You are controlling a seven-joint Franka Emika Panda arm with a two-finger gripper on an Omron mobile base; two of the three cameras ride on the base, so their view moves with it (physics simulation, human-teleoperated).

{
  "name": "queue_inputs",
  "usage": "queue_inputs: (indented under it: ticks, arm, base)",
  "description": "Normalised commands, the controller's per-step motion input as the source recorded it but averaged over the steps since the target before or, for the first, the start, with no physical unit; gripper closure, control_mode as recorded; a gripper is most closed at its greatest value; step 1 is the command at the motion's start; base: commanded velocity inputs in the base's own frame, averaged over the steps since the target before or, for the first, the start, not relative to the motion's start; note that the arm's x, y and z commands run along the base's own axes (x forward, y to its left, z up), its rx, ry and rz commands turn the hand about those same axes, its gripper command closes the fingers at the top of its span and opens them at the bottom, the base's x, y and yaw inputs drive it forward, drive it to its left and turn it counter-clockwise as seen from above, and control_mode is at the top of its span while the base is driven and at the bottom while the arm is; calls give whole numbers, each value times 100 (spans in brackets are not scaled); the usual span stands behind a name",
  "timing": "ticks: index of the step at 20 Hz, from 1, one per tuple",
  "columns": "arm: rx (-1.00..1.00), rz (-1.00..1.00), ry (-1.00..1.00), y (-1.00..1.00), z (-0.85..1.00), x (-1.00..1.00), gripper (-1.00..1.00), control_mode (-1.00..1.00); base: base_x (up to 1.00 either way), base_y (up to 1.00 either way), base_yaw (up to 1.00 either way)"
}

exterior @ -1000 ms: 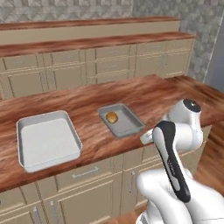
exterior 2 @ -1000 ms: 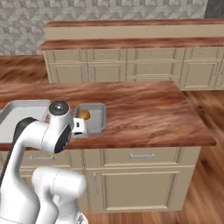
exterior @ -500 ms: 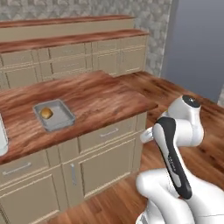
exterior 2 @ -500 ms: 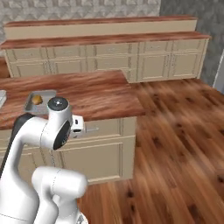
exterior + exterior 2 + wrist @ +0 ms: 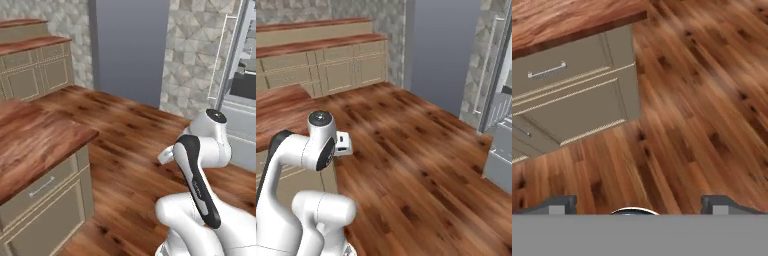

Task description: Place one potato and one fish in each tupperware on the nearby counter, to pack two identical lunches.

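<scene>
One counter [image 5: 35, 145] corner shows at the left of the left base view, its reddish top bare here, with one drawer handle [image 5: 546, 70] below it in the hand view. The tool [image 5: 637, 202] hangs over the wood floor [image 5: 421, 165], its two tips spread wide, holding nothing. The base has swung since a second ago: both trays and the one potato have left the views, so I cannot tell where they now lie.
</scene>
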Motion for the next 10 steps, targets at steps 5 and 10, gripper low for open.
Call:
queue_inputs:
  ticks: [5, 10]
  arm:
    - [0, 0, 0, 0, 0, 0, -100, 100]
    - [0, 0, 0, 0, 0, 0, -100, 100]
  base:
    - [1, -46, -70]
    - [11, -40, -66]
